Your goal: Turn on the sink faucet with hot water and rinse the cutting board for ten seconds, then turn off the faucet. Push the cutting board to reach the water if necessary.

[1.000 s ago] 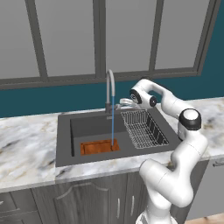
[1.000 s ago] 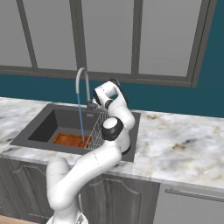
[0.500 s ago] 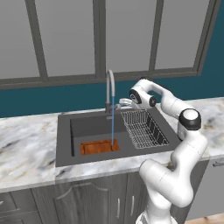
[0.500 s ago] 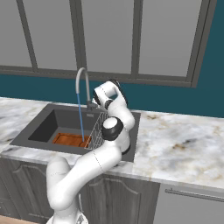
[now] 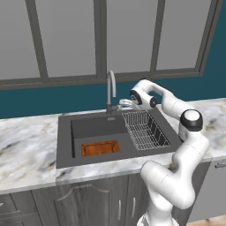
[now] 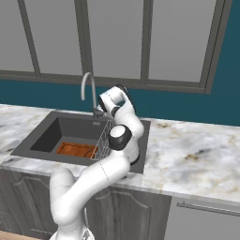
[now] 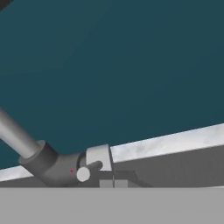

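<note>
We see the cutting board (image 5: 100,148) lying flat in the front of the sink (image 5: 65,145), its long axis running left to right along the near wall. No stream falls on it. Behind it the sink faucet (image 5: 111,90) rises from the rear rim, spout curving forward. Our gripper (image 5: 125,104) sits by the faucet's base; we cannot tell how far open it is.

Glossy white rounded robot arm (image 5: 185,145) showing thick tubular segments, dark grey ring joints sitting between them, bulbous white elbow cap (image 5: 190,118) gleaming, white end effector (image 5: 126,104) carrying dark trim
</note>
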